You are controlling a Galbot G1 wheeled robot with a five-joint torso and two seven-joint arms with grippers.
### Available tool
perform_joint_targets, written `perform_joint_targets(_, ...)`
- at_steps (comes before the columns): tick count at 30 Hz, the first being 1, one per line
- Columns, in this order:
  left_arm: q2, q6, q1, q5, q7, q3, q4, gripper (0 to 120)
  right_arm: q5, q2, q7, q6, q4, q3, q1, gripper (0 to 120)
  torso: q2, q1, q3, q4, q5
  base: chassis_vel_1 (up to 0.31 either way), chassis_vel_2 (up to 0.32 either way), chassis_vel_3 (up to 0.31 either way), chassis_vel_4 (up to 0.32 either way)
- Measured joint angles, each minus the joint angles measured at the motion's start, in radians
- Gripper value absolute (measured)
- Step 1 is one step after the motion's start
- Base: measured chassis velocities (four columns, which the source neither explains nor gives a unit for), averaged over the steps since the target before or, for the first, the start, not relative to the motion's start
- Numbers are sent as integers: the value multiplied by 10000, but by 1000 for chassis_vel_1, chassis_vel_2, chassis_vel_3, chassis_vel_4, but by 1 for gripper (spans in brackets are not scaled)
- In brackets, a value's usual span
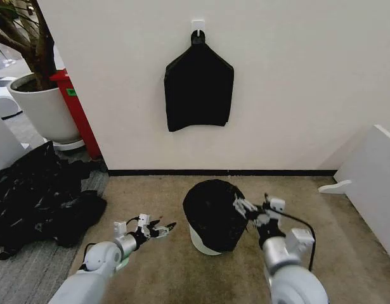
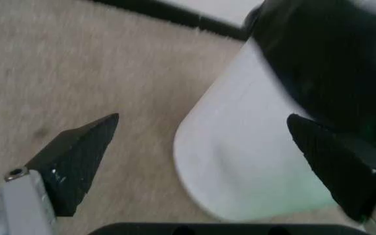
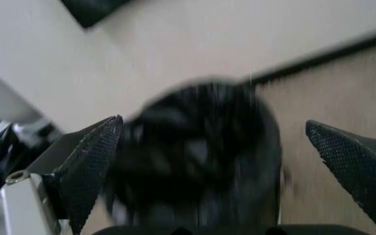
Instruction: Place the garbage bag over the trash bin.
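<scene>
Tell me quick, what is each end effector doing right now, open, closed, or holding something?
Left end effector: open, empty, beside the trash bin.
Right end effector: open, empty, at the garbage bag.

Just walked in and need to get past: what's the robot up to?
It is lining a trash bin on the carpet. The garbage bag already covers the bin's top and upper sides. The right gripper is open beside the bag; the left gripper is open, just left of the bin.

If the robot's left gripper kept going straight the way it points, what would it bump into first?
Probably the small cream-white round plastic trash bin, low on its bare side under the glossy black garbage bag. The open left gripper points at it; depth is unclear.
</scene>
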Motion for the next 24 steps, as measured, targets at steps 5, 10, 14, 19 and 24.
perform_joint_targets(5,-42,10,-51,-813,-393,-93,-589,100,1091,-50,-2018,238,-380,858,-1088,100,0,0,0,2,0,0,0,0,0)
perform_joint_targets(10,-121,45,-88,-1422,-873,-231,-1217,100,1537,-419,-4105,457,-1759,1754,-1103,100,0,0,1,0,2,0,0,0,0)
perform_joint_targets(14,26,122,145,-1823,-1216,-565,-2135,100,2800,-1340,-6085,-282,-3548,2307,-427,100,0,0,1,4,4,0,0,0,0)
perform_joint_targets(19,260,251,466,-2198,-1414,-813,-2961,100,3394,-2595,-8914,-734,-5934,2126,698,100,-1,0,2,2,8,0,0,0,0)
perform_joint_targets(24,365,259,718,-2480,-1640,-1177,-3664,100,4142,-3299,-9591,-1186,-7213,1397,1880,100,-1,1,2,6,2,0,0,0,0)
